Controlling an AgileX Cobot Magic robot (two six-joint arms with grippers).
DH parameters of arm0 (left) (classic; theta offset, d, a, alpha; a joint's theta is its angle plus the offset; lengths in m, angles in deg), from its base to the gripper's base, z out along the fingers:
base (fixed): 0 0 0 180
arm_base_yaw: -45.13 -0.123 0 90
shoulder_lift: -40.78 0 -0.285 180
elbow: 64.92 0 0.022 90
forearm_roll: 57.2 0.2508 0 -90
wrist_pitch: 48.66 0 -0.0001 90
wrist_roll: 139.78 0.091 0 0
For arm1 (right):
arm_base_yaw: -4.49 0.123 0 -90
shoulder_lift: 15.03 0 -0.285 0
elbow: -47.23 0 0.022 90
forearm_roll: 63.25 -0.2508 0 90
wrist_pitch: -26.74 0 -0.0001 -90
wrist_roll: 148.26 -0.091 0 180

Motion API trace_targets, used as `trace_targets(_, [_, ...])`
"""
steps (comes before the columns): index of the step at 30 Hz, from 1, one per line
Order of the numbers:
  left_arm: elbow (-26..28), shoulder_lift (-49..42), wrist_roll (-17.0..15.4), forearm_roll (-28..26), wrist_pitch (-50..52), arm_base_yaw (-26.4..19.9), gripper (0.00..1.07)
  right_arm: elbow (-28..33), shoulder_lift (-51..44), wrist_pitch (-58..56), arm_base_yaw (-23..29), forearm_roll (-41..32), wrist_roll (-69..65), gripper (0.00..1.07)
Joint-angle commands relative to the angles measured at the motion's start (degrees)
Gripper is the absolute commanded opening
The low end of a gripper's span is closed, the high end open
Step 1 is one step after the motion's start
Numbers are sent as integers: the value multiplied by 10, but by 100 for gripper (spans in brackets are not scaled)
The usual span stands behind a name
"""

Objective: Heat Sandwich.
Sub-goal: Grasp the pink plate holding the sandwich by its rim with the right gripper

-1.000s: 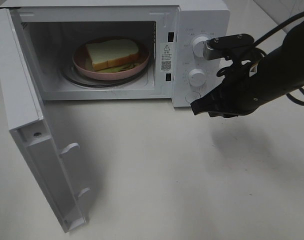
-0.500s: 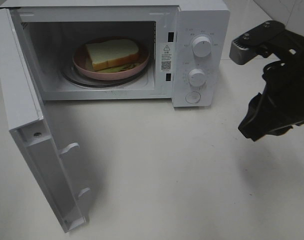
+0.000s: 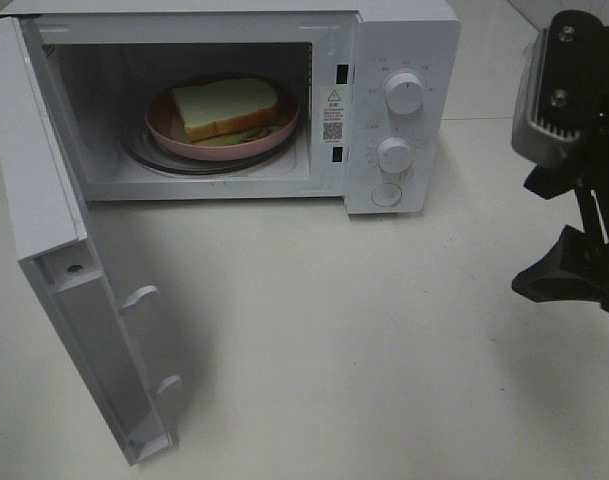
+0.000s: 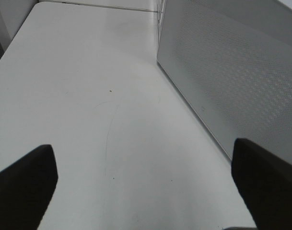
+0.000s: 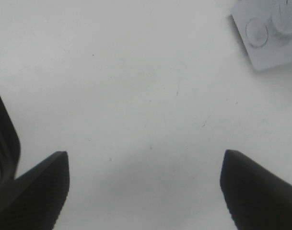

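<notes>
2 spread, empty grippers: left gripper [image 4: 146, 189] has the open microwave door [image 3: 54, 220] just beside its jaws, the sandwich [image 3: 224, 105] beyond it; right gripper [image 5: 146, 191] stands well apart.

The right arm [image 3: 576, 270] is seen at three o'clock in the high view, with its wrist camera housing [image 3: 556, 95] set toward one o'clock. The right gripper [image 5: 145, 191] is held with its jaws spread wide and nothing between them. The left gripper [image 4: 143, 184] is likewise spread wide and empty.
</notes>
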Motion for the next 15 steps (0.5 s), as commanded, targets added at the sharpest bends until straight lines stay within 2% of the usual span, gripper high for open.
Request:
trace_targets(1, [0,-9,-5,-5,5,0,91,-2,-3,10,1,-9,111,77])
trace_targets(5, [0,-9,-5,-5,5,0,91,-2,-3,15,1,-60,218,70])
trace_targets(11, [0,-9,-5,-5,5,0,91,-2,-3,25,1,-63,220,72])
trace_targets(15, [0,-9,-5,-5,5,0,91,-2,-2,52,1,-79,220,77])
